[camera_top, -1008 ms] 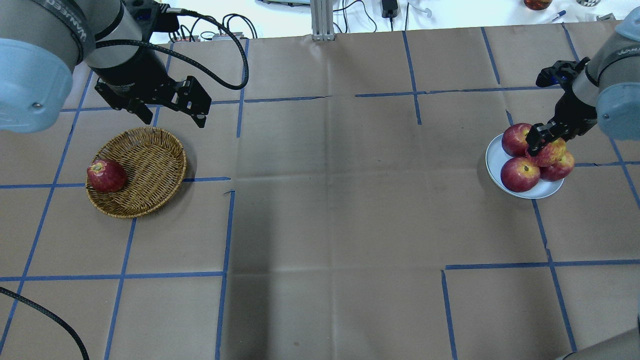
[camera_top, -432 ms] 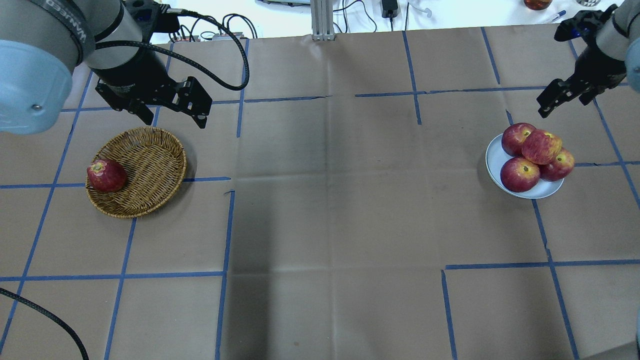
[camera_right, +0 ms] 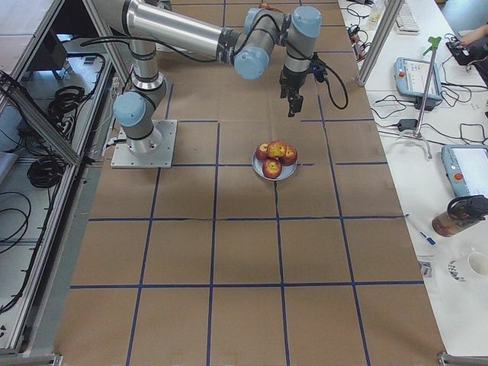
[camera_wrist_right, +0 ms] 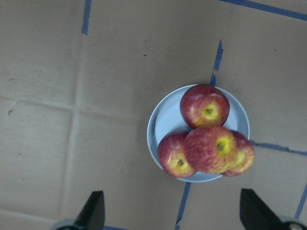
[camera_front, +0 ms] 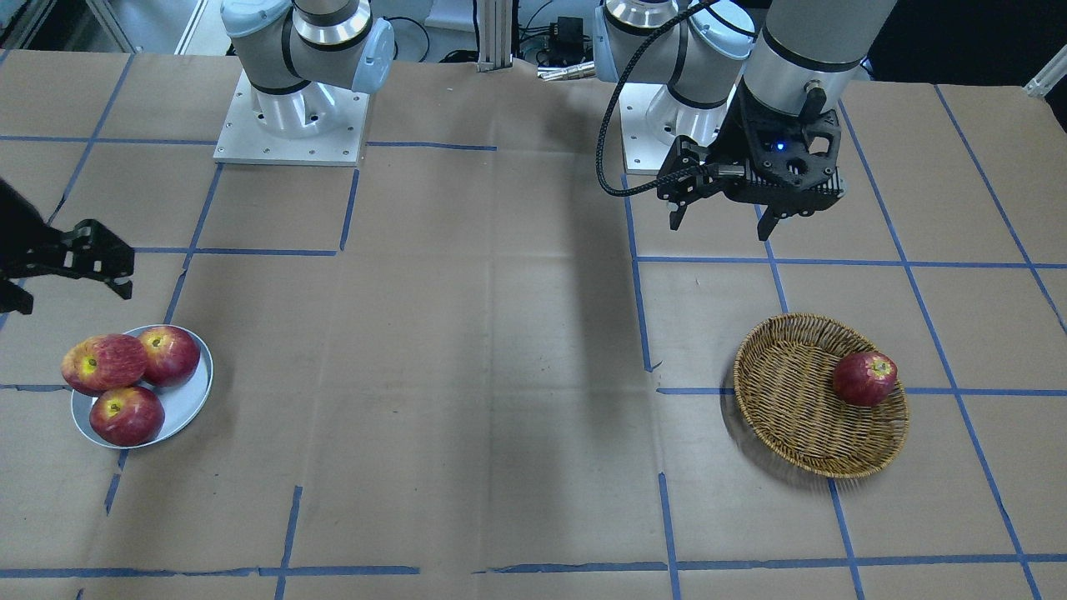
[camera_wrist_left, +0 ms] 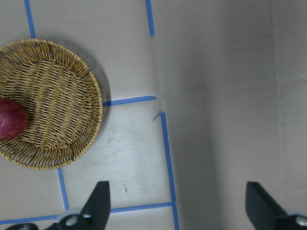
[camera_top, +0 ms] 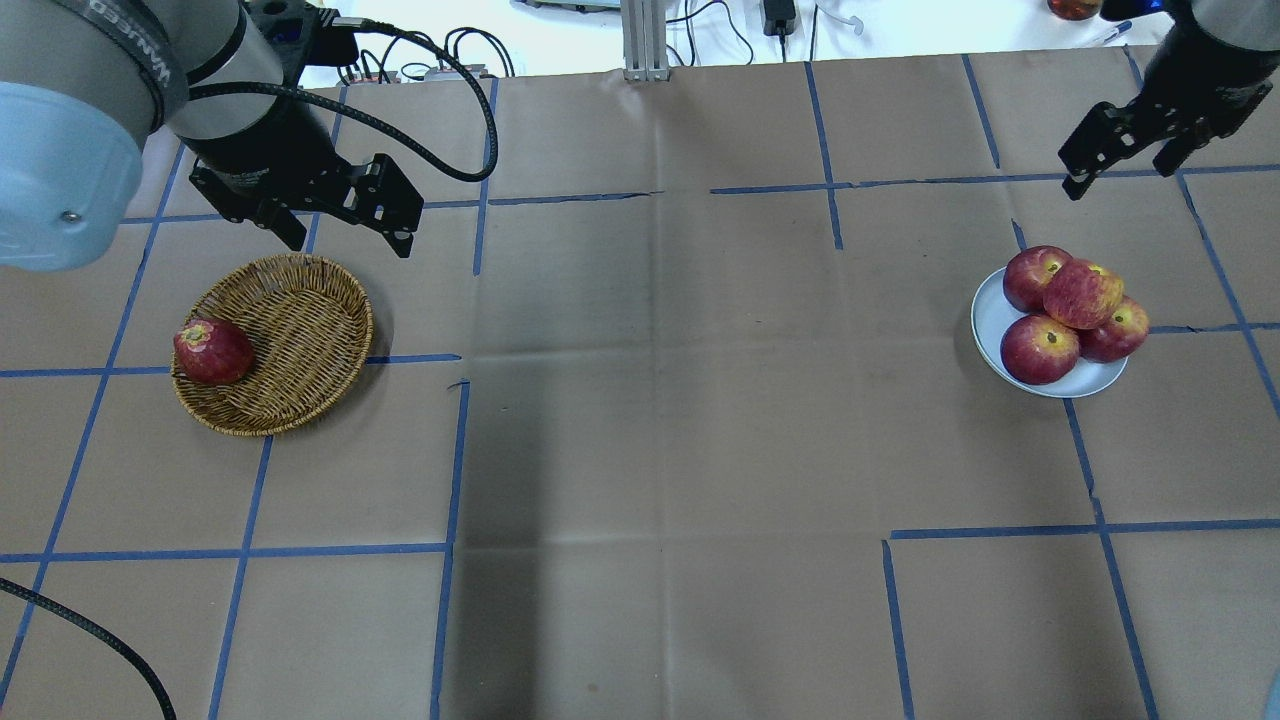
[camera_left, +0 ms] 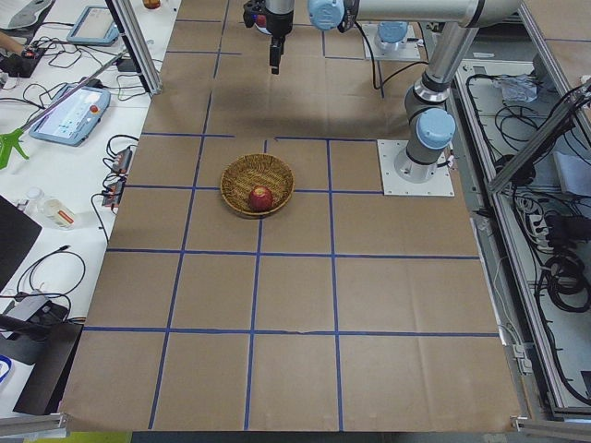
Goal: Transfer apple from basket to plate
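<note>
Here, from my remote station, I see the apple (camera_top: 1083, 293) perched on top of three darker apples (camera_top: 1039, 349) on the plate (camera_top: 985, 322), on the robot's right side of the table (camera_top: 660, 400). The right gripper (camera_top: 1120, 172) hangs beyond the plate, apart from it, fingers spread wide and holding nothing. The left gripper (camera_top: 349, 240) hovers just past the far rim of the basket (camera_top: 300, 330), fingers likewise spread and empty. One dark red apple (camera_top: 212, 351) lies in the basket against its left wall.
</note>
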